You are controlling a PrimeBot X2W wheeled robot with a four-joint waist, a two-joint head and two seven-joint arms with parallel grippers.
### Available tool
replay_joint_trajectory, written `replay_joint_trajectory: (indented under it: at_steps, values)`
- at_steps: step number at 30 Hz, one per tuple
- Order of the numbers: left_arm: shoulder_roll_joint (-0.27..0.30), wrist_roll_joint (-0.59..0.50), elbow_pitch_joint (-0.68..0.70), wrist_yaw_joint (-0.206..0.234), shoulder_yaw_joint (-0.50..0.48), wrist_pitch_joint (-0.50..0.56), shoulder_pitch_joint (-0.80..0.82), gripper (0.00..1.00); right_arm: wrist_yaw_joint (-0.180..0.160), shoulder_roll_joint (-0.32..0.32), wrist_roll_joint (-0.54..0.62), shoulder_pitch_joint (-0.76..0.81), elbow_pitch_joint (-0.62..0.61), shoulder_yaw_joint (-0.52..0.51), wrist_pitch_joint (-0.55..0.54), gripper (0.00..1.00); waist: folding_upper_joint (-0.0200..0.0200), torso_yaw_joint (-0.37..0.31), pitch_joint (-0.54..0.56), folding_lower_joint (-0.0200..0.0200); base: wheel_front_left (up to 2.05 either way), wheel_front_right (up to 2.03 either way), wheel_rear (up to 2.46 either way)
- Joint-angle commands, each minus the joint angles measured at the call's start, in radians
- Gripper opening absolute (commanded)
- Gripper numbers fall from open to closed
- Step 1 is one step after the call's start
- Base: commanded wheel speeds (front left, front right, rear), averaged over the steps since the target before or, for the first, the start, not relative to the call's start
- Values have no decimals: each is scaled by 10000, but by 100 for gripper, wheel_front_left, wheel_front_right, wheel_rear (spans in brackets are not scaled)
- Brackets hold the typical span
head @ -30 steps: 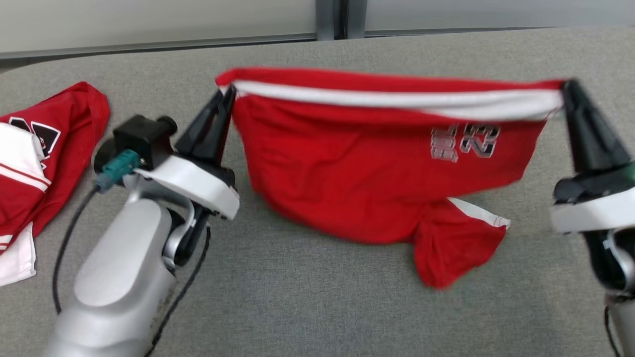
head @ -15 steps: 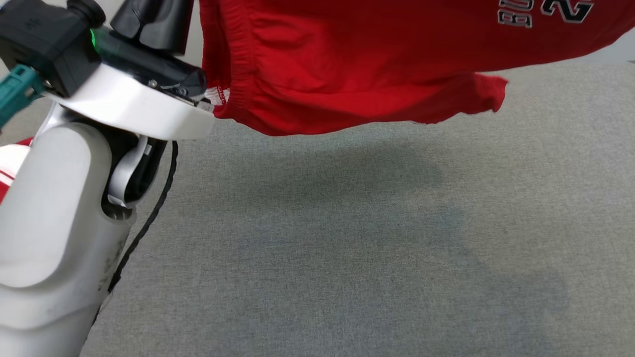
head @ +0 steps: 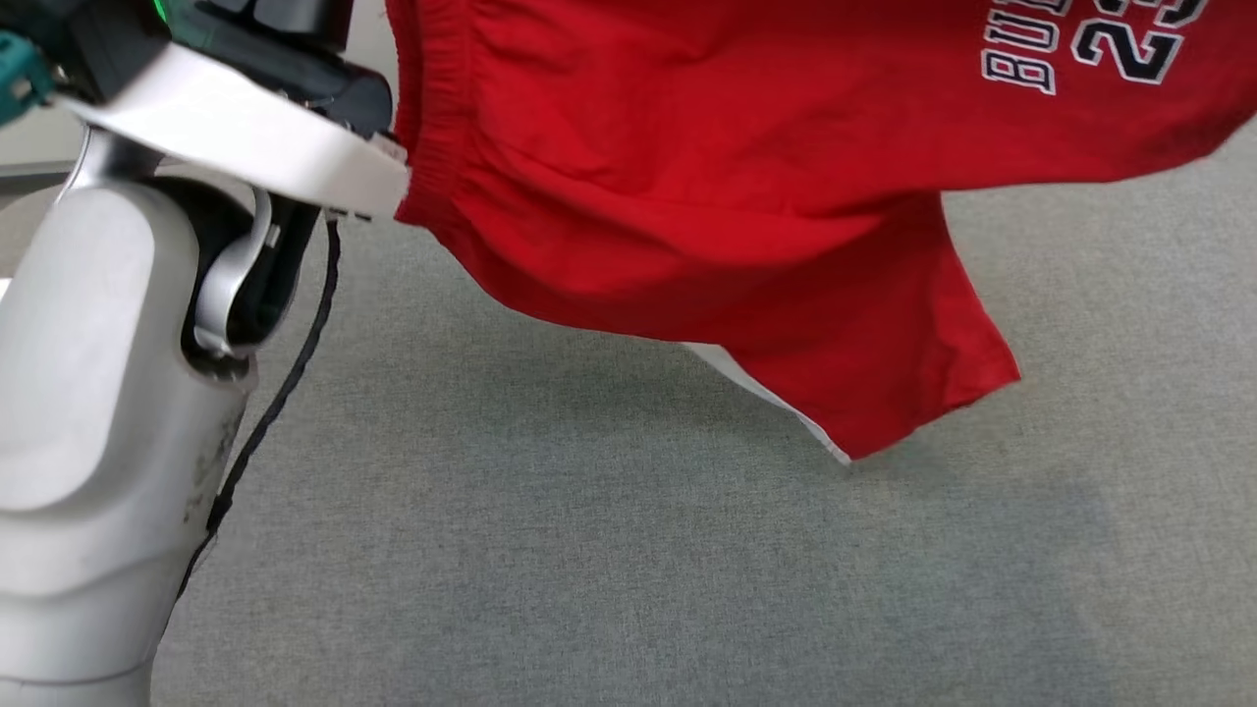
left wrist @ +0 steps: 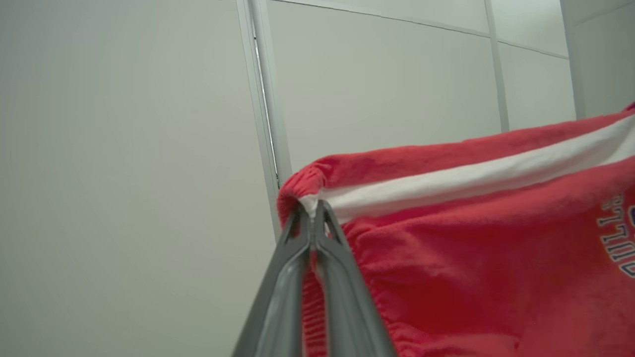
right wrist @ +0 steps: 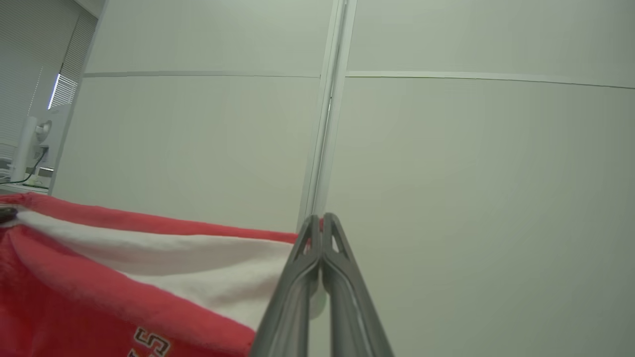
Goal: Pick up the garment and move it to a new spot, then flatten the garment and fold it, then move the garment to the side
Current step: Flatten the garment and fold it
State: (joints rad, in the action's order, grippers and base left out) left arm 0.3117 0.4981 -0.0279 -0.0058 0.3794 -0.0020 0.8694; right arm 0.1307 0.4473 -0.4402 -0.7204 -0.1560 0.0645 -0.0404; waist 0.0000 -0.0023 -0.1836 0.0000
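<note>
Red garment (head: 687, 177) hangs stretched over the grey worktop (head: 628, 570), 1 leg dangling lowest. Left fingers (left wrist: 287, 277) are closed on 1 waistband corner; right fingers (right wrist: 297, 287) are closed on the opposite corner, both against pale wall panels (right wrist: 446, 173).

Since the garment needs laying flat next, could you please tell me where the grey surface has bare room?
The grey surface is bare across the middle and right, bordered above by the hanging red garment and on the left by the left forearm and its cable. It is tight where the garment's lower corner droops.
</note>
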Motion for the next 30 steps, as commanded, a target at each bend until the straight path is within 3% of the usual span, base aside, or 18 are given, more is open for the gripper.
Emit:
replay_joint_trajectory:
  at_steps: [1, 8, 18, 25, 30]
  values:
    - [-64, 82, -411, -106, -57, -145, 383, 0, -1, 20, -190, -424, 397, 183, 39, 0, 0, 18, -228, 0, 0, 0, 0]
    - [-613, 116, -3072, -539, -20, -953, 1968, 0, -1, -116, -741, -2567, 2770, 1364, 441, 0, 0, 101, -932, 0, 0, 0, 0]
    - [-1477, 222, -7339, -1000, 103, -2134, 4288, 0, 0, -1055, -1431, -5420, 6607, 3384, 1480, 0, 0, 46, -1759, 0, 0, 0, 0]
    - [-1992, 775, -10246, -1211, 320, -2290, 4055, 0, 0, -1964, -2441, -5419, 9175, 4968, 2096, 0, 0, -86, -2111, 0, 0, 0, 0]
    - [-2329, 1472, -11100, -1253, 572, -2290, 3182, 0, 0, -2186, -3344, -4541, 9989, 5754, 2560, 0, 0, -99, -2363, 0, 0, 0, 0]
